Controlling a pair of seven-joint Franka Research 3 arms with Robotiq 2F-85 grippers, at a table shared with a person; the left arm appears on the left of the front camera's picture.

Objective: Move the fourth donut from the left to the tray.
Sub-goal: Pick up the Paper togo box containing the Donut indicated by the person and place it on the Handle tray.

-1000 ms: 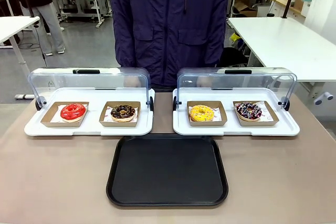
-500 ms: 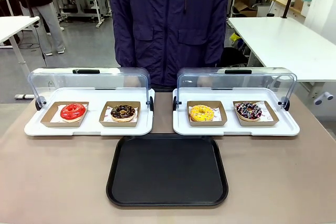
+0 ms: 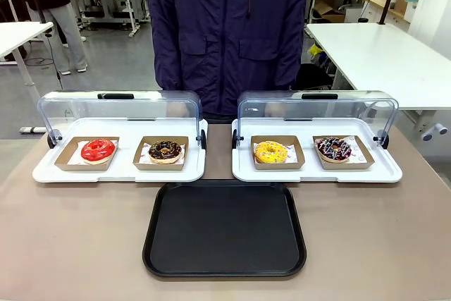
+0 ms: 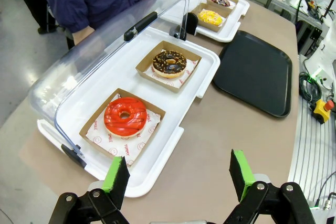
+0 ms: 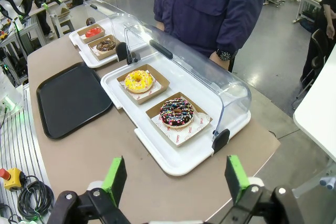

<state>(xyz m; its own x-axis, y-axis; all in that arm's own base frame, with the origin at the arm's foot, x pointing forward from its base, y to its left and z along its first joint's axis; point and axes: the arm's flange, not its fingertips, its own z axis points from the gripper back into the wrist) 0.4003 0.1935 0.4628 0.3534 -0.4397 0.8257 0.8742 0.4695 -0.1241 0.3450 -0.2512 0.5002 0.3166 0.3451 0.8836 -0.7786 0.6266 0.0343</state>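
Right gripper (image 5: 176, 182) spread, empty; left gripper (image 4: 178, 174) likewise. Fourth donut (image 5: 177, 113) sits ahead, centred between the right fingers (image 5: 115, 177). Should reach forward and down, clasp the cardboard holder (image 5: 161, 103) by its edges, sparing glaze.

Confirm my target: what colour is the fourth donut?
The donut is dark chocolate with coloured sprinkles; best in the right wrist view.

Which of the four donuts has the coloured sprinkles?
The dark chocolate donut at the far right, beside the yellow donut; the other chocolate one carries tan crumbs.
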